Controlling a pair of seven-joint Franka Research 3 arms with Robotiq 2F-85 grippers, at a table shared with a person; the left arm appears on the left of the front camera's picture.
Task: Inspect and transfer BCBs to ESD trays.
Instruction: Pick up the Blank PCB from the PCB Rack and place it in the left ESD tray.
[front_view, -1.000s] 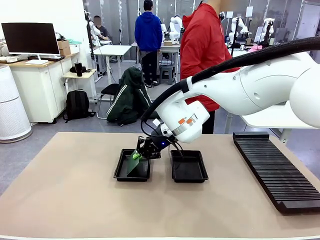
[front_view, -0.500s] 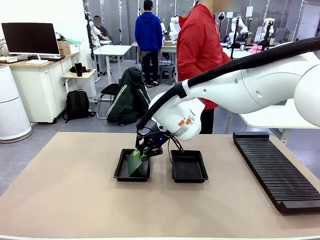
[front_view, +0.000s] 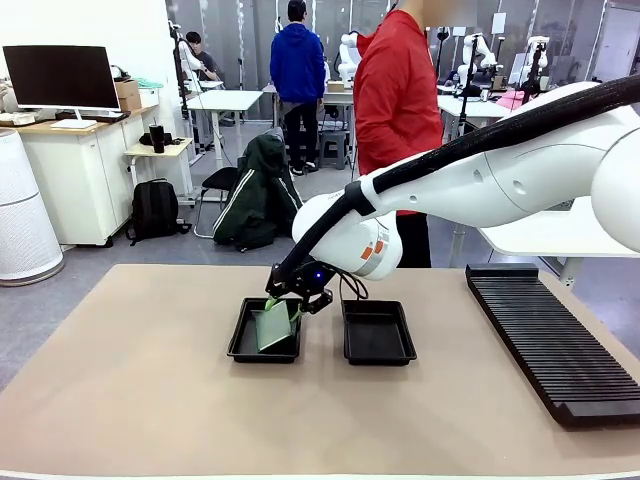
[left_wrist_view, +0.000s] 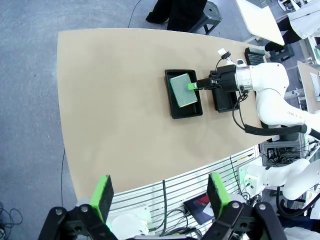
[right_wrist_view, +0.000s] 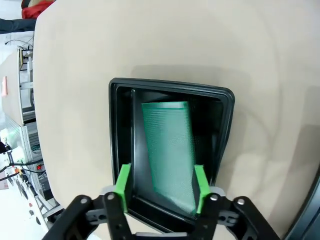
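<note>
1. Pale grey-green, thin and flat, a rectangular PCB board (front_view: 272, 327) lies inside the shallow black plastic ESD tray (front_view: 236, 348) just left of the front view's centre. It is tilted there, its upper edge leaning up towards the right hand (front_view: 283, 305).
2. In the right wrist view the board (right_wrist_view: 170, 150) runs lengthwise down the tray (right_wrist_view: 170, 86) at the middle of the frame, slightly blurred. Its near end sits between the right hand's (right_wrist_view: 161, 172) two green fingers.
3. Those fingers stand apart, wider than the board. A gap shows on the picture-left side, and I cannot tell whether the other finger touches the board's edge.
4. A second, identical black tray (front_view: 378, 335) sits just right of the first, near the frame's centre, with a bare floor.
5. In the left wrist view the same board (left_wrist_view: 183, 90) lies in its tray (left_wrist_view: 182, 111) at upper centre, with the right hand (left_wrist_view: 192, 86) at its edge.
6. The left hand (left_wrist_view: 160, 185) hangs high above the beige desk (front_view: 150, 400) with its green fingers spread wide and nothing between them.
7. A long black ribbed rack (front_view: 550, 340) lies at the right of the front view.
8. A person in a red jacket (front_view: 400, 90) stands at the top centre, behind the desk.
</note>
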